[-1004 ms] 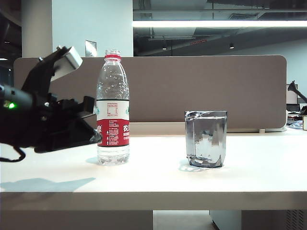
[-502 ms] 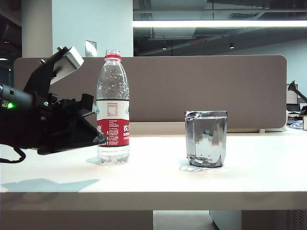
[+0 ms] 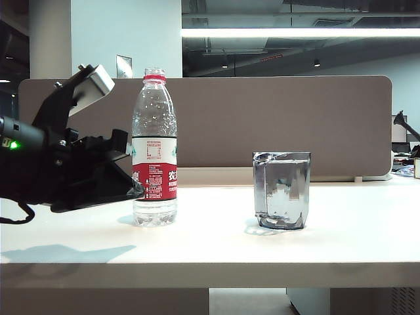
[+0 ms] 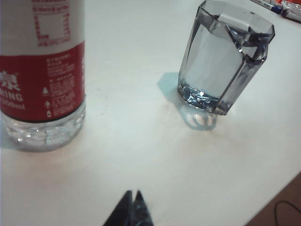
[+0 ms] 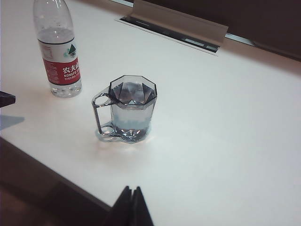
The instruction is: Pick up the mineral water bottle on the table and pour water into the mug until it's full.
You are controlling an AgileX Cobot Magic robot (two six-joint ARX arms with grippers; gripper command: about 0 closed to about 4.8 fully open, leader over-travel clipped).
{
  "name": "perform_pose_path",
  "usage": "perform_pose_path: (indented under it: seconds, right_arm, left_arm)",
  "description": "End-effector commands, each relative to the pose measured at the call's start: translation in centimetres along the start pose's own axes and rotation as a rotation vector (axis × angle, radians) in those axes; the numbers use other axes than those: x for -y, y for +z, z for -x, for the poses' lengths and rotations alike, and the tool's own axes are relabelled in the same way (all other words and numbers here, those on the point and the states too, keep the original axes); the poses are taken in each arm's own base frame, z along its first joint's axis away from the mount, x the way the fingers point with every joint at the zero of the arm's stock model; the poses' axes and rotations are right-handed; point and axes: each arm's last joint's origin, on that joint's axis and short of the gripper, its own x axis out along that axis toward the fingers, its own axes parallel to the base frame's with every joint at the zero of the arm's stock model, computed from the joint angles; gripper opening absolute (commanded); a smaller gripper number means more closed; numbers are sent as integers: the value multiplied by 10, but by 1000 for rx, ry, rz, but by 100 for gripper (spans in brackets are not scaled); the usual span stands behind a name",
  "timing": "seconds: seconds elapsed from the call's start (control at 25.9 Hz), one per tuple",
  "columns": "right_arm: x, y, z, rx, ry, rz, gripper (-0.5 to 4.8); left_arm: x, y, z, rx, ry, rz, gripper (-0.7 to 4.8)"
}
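The left tool point(image 4: 132, 200) is clenched and empty, hovering low over the white desk point(image 4: 141, 155). Just beyond its tips, to one side, the water bottle point(image 4: 42, 75) stands upright; farther off, on the other side, sits the grey mug point(image 4: 223, 61), partly filled. The right tool point(image 5: 131, 197) is also clenched and empty, held high above the desk's front edge, with the mug point(image 5: 129, 108) ahead and the bottle point(image 5: 59, 52) beyond it.

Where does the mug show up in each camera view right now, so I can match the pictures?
Exterior view: the mug stands right of centre on the table.
Left wrist view: mug at upper right, beyond the shut left gripper.
Right wrist view: mug left of centre, handle visible.
Shared landmark: the mineral water bottle, standing beside the mug.
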Motion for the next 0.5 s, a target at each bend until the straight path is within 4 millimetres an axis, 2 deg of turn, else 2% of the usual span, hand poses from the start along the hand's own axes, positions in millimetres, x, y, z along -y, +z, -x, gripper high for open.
perform_pose_path:
  seconds: [0.04, 0.19, 0.5]
  right_arm:
    - [0, 2, 1, 21, -3, -4, -5]
    - [0, 2, 3, 32, -2, -4, -5]
    - [0, 2, 3, 32, -8, -4, -5]
  left_arm:
    - [1, 5, 2, 35, 46, -7, -5]
    - [6, 15, 9, 76, 28, -8, -5]
    - [13, 54, 34, 297, -11, -5, -5]
